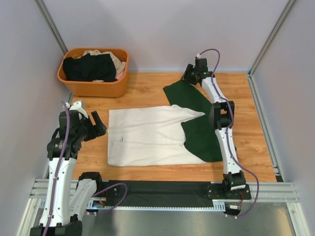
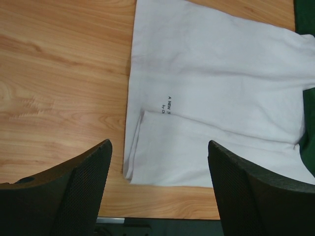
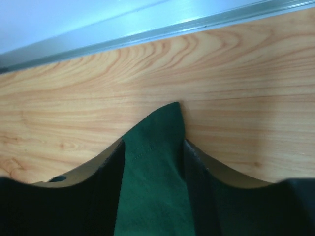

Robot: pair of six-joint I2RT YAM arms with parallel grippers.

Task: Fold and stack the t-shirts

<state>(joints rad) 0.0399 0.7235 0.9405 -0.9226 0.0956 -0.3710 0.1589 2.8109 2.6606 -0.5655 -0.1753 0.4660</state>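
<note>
At 1 o'clock on the counter (image 1: 147, 88), right pincer (image 3: 152, 145) is closing on the green sleeve (image 3: 157, 187) tip of the t-shirt (image 1: 147, 135). Left pincer (image 2: 157, 147) is wide open at 9 o'clock, holding nothing. The white body lies flat mid-counter.

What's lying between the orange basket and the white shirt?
Only bare wooden table separates the orange basket from the white shirt; the top view shows it.

Right wrist cam: the green sleeve (image 3: 156, 196) runs down between the jaws of the right gripper (image 3: 153, 145) and off the bottom edge. Both fingers are dark and blurry, but it's not pinched yet. Left wrist cam: just ahead of the left gripper (image 2: 158, 143) the print (image 2: 166, 104) on the white t-shirt (image 2: 221, 64) slips under a fold, unreadable. The shirt is cropped top and right.
</note>
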